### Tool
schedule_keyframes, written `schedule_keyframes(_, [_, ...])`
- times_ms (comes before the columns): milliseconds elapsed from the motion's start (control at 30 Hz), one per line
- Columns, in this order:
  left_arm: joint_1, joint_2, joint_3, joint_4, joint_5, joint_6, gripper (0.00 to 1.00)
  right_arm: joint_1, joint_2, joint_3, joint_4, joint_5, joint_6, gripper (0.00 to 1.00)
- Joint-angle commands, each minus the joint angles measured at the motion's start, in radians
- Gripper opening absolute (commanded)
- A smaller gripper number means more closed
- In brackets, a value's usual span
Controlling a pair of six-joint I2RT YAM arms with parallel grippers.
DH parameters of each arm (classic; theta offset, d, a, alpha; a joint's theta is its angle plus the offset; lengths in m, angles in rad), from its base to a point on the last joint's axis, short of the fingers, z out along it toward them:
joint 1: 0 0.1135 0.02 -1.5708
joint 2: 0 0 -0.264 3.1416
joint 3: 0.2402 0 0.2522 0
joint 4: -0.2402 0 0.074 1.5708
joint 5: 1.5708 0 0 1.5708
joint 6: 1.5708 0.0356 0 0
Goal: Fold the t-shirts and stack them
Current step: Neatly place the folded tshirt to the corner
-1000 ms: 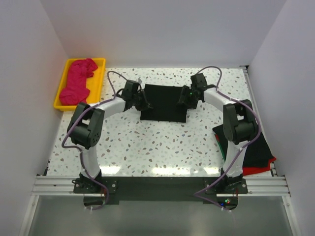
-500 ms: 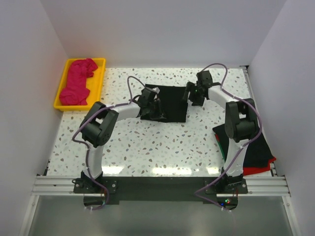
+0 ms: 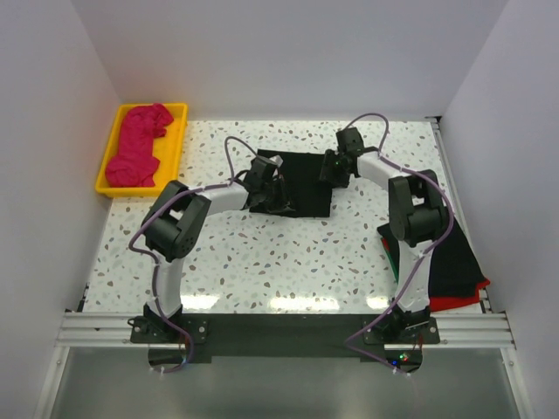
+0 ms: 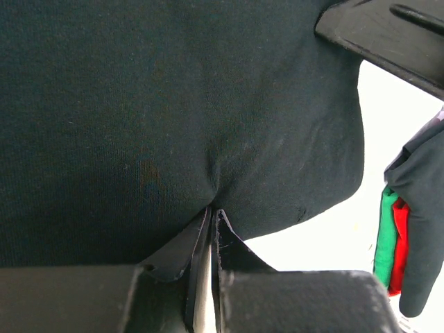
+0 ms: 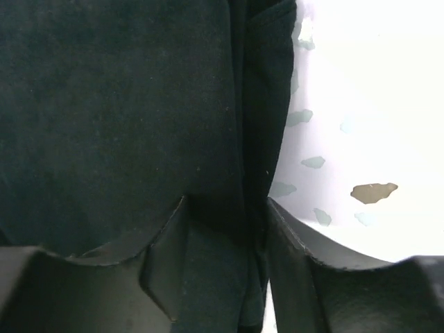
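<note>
One black t-shirt pinched by left end effector

spread t-shirt: table far-centre; bunched t-shirt: in tray, far-left; stacked t-shirts: right edge

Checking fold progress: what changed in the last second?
The left gripper, pinching the black t-shirt, moved rightward and nearer over the shirt. The right gripper backed off the right edge, then returned, jaws apart astride it. The pink shirt in the yellow tray and the folded stack at right stayed put.
</note>
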Motion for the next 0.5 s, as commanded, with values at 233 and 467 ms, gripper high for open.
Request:
schedule_keyframes(233, [-0.002, -0.044, 0.026, -0.033, -0.027, 0.019, 0.08, 0.043, 0.054, 0.027, -0.067, 0.132, 0.032, 0.11])
schedule_keyframes(467, [0.006, -0.125, 0.074, -0.095, -0.014, 0.041, 0.09, 0.049, 0.032, 0.027, -0.11, 0.238, 0.035, 0.0])
